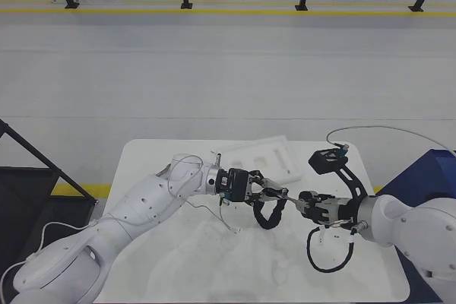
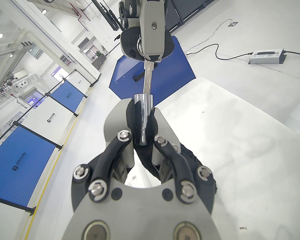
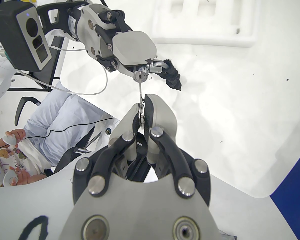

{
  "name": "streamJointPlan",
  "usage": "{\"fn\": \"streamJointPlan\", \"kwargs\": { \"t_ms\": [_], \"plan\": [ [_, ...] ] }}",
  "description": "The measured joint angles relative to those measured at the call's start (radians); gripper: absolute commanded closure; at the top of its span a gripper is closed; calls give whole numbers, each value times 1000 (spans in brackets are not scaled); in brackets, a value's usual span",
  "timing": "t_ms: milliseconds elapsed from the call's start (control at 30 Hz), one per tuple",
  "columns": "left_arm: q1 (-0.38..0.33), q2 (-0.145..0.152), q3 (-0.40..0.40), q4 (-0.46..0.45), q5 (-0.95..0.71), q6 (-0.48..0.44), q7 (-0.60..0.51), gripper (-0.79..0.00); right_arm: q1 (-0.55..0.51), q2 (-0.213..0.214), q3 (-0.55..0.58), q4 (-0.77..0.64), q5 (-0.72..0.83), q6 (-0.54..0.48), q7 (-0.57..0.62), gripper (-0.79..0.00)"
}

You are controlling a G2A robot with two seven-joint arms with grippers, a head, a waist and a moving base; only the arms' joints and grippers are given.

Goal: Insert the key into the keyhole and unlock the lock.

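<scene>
My left gripper (image 2: pixel 143 116) is shut on the lock (image 2: pixel 144 112), a chrome cylinder with a black cable loop (image 1: pixel 269 214) hanging below it. It is held above the middle of the white table (image 1: pixel 213 258). The keyhole face (image 3: pixel 140 76) points toward my right gripper (image 3: pixel 141 106), which is shut on the head of the silver key (image 2: pixel 148 79). The key blade (image 3: pixel 140 89) runs straight from the right gripper's fingers into the lock's end. In the top view the two grippers meet tip to tip, the left gripper (image 1: pixel 264 191) on the left and the right gripper (image 1: pixel 302 199) on the right.
A white foam tray (image 1: pixel 262 158) with several recesses lies at the back of the table. A blue panel (image 1: pixel 433 178) stands off the table's right side. Another black cable loop (image 1: pixel 327 254) hangs under the right wrist. A seated person with controllers is beside the table.
</scene>
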Motion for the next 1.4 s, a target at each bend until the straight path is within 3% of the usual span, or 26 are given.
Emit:
{"fn": "streamJointPlan", "kwargs": {
  "t_ms": [1400],
  "plan": [
    [11, -26, -30, 15, 53, -40, 22, 0, 55, 34, -64, 0, 13, 26, -26, 0]
  ]
}}
